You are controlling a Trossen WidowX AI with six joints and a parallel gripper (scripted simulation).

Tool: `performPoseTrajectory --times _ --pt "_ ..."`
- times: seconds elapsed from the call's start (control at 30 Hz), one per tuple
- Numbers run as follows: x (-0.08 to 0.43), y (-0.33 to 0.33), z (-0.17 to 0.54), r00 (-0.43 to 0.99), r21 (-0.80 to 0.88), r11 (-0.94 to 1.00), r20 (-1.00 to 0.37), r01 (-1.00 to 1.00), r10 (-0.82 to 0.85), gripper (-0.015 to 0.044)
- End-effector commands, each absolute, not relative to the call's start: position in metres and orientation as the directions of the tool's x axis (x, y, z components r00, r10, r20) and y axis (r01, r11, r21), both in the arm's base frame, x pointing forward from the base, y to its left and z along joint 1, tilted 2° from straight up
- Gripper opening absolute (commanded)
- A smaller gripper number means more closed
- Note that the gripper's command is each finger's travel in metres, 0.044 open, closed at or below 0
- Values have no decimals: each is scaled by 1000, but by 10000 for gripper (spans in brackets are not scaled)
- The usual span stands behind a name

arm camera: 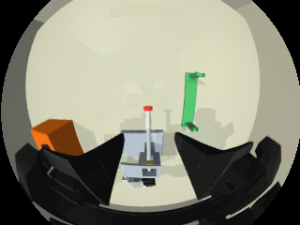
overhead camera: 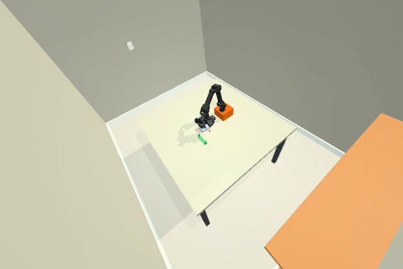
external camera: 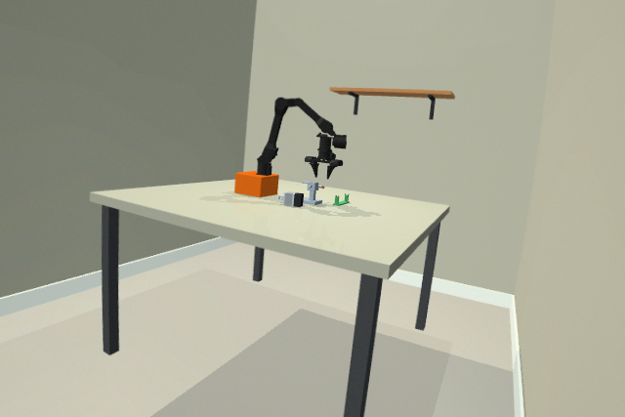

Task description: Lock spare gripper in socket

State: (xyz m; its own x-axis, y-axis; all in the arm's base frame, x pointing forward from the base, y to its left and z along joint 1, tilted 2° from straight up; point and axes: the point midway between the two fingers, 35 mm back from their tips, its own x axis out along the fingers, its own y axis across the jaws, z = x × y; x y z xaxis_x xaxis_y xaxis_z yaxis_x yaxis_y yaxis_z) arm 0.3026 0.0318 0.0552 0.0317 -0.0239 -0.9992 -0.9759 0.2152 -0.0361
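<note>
Claw, fingers parted, grasping nothing, above the mount; lock pin, red-tipped, through the mount's socket; spare gripper, lying beside the mount. Green bracket, near the mount.
</note>
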Motion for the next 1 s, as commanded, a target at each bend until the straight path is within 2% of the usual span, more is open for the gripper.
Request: performPoseTrajectory --times 0.0,0.97 --pt "300 31 40 32 -38 209 -999 -977 -29 300" --pt "304 30 -4 32 -38 209 -999 -977 -29 300"
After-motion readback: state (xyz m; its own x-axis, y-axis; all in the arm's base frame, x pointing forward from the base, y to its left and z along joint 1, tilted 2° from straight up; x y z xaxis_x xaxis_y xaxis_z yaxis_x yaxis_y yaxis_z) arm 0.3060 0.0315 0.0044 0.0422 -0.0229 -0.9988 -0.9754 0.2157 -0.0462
